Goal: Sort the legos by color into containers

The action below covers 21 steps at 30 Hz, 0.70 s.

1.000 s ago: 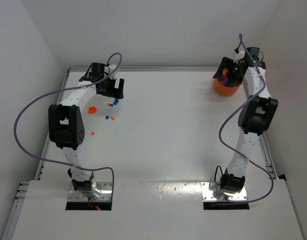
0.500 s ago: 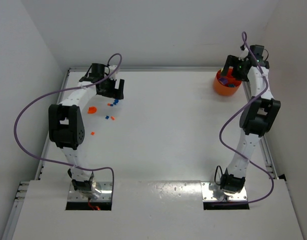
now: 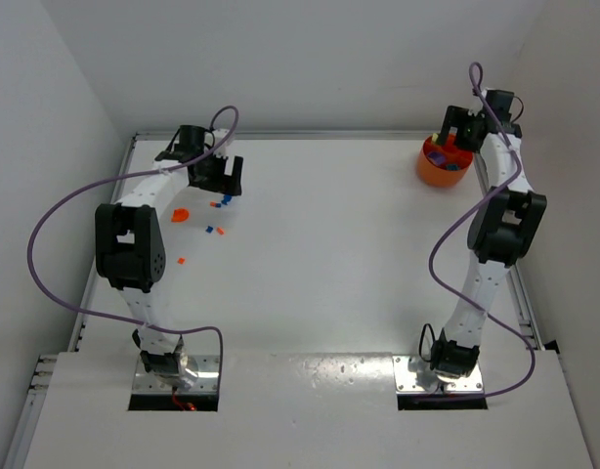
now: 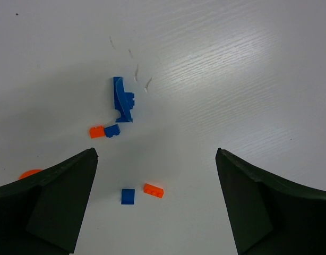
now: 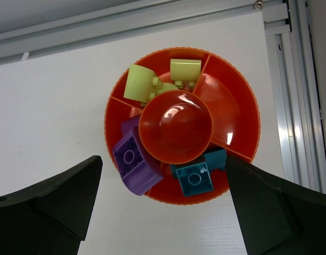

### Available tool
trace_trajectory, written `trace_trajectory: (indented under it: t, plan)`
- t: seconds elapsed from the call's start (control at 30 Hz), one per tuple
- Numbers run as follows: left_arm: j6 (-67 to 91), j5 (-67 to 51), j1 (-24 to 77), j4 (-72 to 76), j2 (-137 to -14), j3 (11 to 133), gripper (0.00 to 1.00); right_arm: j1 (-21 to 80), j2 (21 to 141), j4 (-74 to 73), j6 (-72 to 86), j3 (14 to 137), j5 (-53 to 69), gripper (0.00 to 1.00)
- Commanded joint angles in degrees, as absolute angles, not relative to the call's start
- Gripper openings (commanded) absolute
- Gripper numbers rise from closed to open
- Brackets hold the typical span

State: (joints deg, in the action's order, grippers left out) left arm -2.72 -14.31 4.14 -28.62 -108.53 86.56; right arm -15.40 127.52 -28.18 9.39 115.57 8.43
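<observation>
The left jaws are held wide apart and empty above the loose legos (image 4: 112, 130) on the bench (image 4: 248, 79). An orange brick (image 4: 153, 190) and a small blue brick (image 4: 128, 196) lie just beside each other between the jaw tips. A larger blue piece (image 4: 122, 100) lies farther out. The right jaws are likewise spread and empty, hung over the orange bowl (image 5: 242, 114) in the far right corner. Yellow-green, purple and teal bricks are seen in its compartments. One brick should be taken at a time. The left jaws are best centred over the orange brick, lowered close to the bench, and closed so that its blue neighbour is not caught.
</observation>
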Motion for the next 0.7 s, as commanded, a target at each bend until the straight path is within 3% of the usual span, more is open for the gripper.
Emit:
trace_trajectory:
  t: [0.0,0.67]
  plan:
    - [-2.29,-14.33,4.57,-27.51,-105.56,86.04,1.0,-15.38,126.91,-22.68,10.55,115.66,5.54,0.99]
    - [-2.29,-13.8,4.57,-27.51,-105.56,86.04,1.0,-15.38,134.65,-19.95,11.07,121.02,8.61,0.99]
